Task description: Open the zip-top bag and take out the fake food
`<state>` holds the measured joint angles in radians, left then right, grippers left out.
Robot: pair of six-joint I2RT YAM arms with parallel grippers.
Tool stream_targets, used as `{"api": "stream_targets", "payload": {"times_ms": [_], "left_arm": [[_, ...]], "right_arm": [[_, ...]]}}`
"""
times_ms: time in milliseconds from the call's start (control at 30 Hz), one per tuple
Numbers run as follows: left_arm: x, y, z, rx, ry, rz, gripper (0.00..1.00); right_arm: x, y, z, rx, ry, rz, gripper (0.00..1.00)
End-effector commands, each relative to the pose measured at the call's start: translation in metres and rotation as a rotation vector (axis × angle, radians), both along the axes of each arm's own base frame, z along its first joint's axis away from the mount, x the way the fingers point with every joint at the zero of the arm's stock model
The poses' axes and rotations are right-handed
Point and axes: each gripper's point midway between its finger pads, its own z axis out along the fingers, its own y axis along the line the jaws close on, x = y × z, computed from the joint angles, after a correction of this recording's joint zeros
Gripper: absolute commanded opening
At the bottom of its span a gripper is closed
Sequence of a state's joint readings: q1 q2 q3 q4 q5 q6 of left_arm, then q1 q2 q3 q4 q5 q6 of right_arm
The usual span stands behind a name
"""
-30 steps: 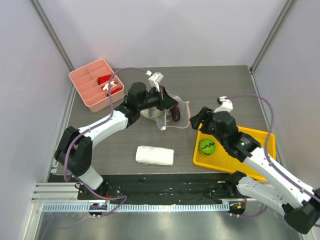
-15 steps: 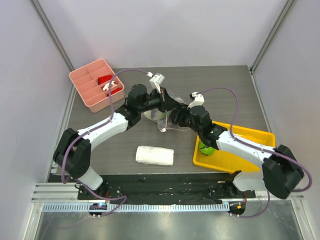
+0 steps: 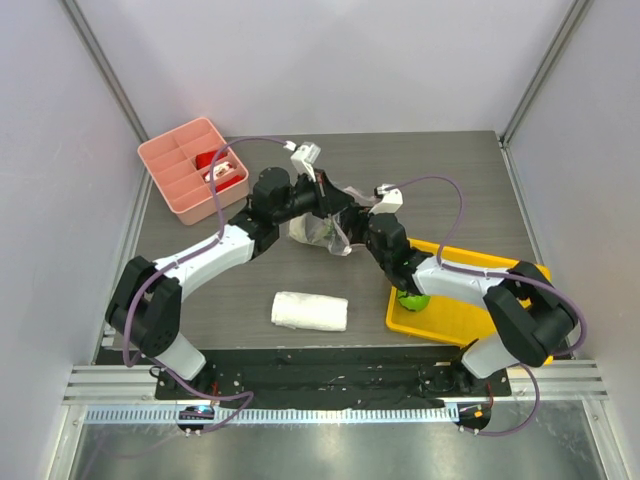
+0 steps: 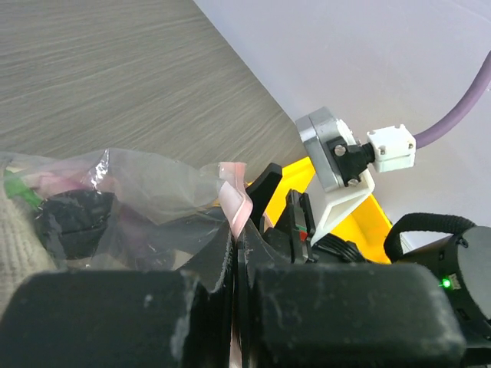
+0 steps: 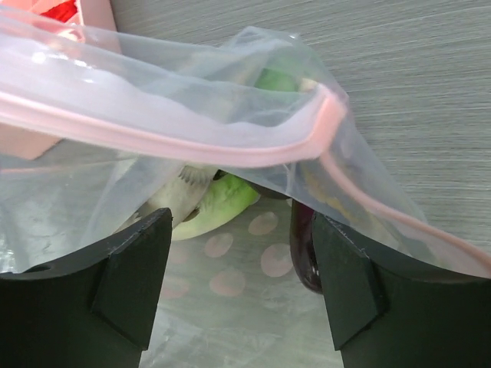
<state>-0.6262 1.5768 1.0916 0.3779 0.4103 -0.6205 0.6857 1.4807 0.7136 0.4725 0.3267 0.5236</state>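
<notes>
Left tool (image 4: 234,253) clamped on zip-top bag (image 3: 322,230) at pink strip (image 4: 234,201), right tool (image 5: 238,261) spread wide at bag mouth, cabbage (image 5: 222,203) and eggplant (image 5: 303,257) inside, green ball (image 3: 412,299) in yellow tray (image 3: 455,322).

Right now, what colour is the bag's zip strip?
Pink; the zip strip shows best in the right wrist view.

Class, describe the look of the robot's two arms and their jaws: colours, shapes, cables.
Both the left arm and right arm have white shells with rounded black joints. A purple cable runs to a white plug at each wrist. The jaws are blocky matte black. A small green light glows on the right arm.
</notes>
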Motion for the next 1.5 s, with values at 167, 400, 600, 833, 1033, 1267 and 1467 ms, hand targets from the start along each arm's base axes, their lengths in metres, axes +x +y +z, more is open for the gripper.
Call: {"api": "stream_targets", "payload": {"times_ms": [167, 400, 600, 833, 1033, 1267, 1467], "left_arm": [[-0.041, -0.028, 0.031, -0.073, -0.050, -0.166, 0.00], [-0.044, -0.031, 0.026, -0.067, -0.041, -0.174, 0.00], [-0.045, -0.029, 0.020, -0.055, -0.033, -0.168, 0.00], [-0.040, -0.026, 0.017, -0.016, -0.033, -0.138, 0.00], [-0.021, -0.014, 0.003, 0.036, -0.005, -0.031, 0.00], [-0.001, 0.015, 0.010, 0.036, -0.019, 0.069, 0.00], [0.008, 0.033, 0.017, 0.086, -0.063, 0.106, 0.00]], "right_arm": [[0.043, -0.008, 0.010, -0.016, -0.087, -0.134, 0.90], [0.063, 0.002, 0.015, 0.011, -0.192, -0.112, 0.80], [0.082, 0.013, 0.021, 0.006, -0.284, -0.070, 0.89], [0.096, 0.029, 0.020, 0.021, -0.307, -0.020, 0.84], [0.085, 0.027, 0.027, 0.040, -0.314, 0.016, 0.36], [0.058, 0.021, 0.017, 0.002, -0.231, 0.084, 0.06], [0.037, 0.015, 0.006, -0.045, -0.075, 0.108, 0.01]]}}
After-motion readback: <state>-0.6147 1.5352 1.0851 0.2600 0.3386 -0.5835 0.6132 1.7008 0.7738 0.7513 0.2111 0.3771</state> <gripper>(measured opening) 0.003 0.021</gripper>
